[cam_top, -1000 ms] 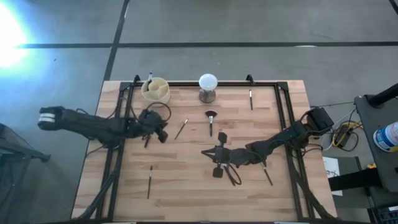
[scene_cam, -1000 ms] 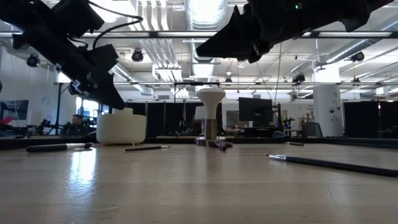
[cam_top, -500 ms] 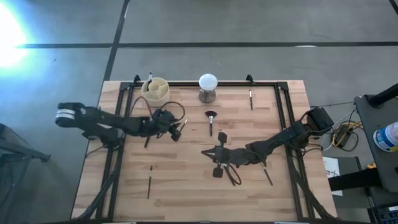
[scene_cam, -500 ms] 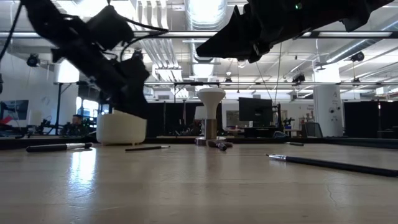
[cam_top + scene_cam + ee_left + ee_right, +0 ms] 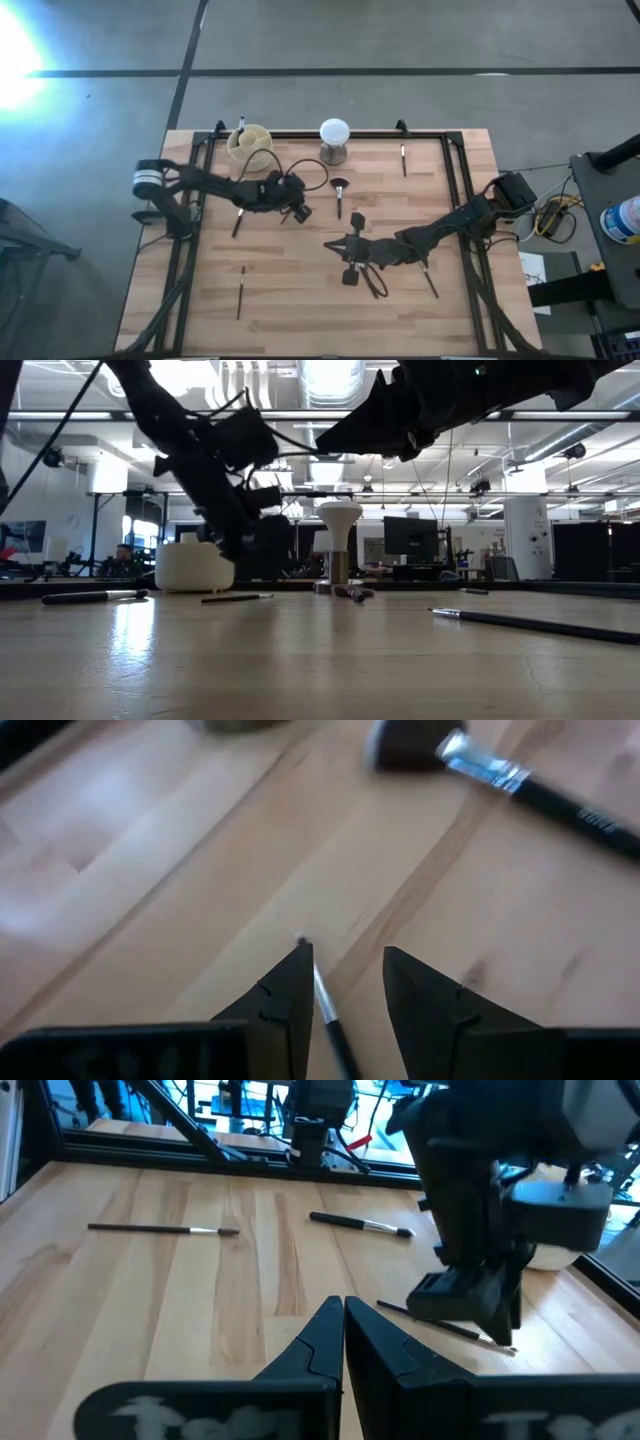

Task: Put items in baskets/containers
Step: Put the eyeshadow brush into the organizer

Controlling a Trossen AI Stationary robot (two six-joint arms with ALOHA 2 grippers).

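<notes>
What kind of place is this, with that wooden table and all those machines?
Probably a robotics lab or workshop. Two dark robot arms work over a pale wooden table in a black metal frame; behind it the low view shows a big hall with exposed ceiling ducts, strip lights and a dark computer monitor.

1. The left arm reaches from the counter's left edge toward its middle, wrist angled steeply down, with the left gripper [image 5: 298, 212] low over the counter and its jaws parted by a narrow gap.
2. The right arm stretches from the right edge toward the centre, its right gripper [image 5: 348, 246] raised, jaws pressed together.
</notes>
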